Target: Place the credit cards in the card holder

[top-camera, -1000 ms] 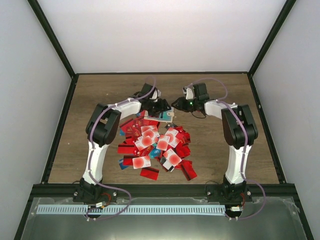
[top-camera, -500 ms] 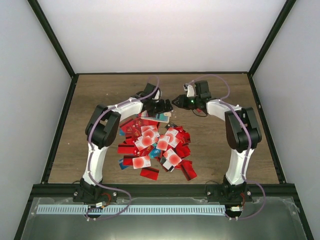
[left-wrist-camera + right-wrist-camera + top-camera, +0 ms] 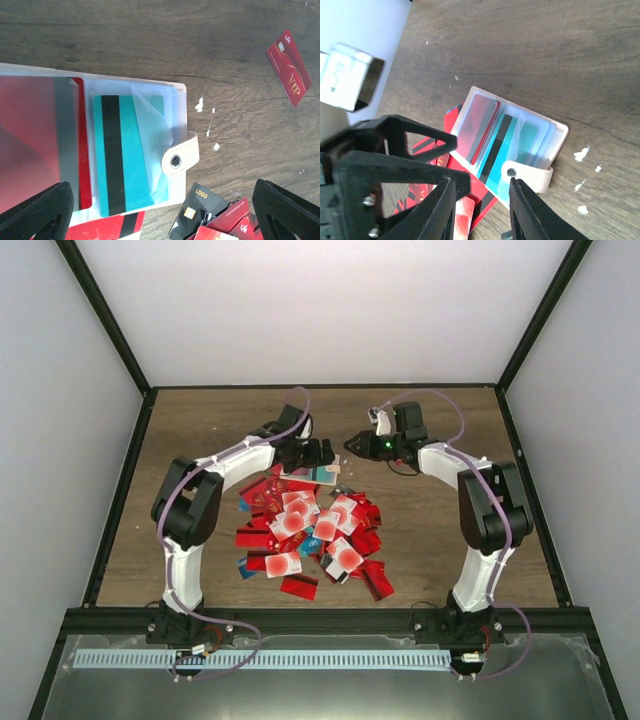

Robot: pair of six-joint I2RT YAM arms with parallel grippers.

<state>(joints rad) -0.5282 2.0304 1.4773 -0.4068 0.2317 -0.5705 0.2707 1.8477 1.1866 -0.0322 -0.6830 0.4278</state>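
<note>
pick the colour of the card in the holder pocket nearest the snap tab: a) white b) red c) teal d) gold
c, the card in the clear pocket of the holder next to the tab is teal with a black stripe.

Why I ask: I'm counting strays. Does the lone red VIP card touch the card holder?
Apart. The left wrist view shows bare table between the VIP card and the card holder.
</note>
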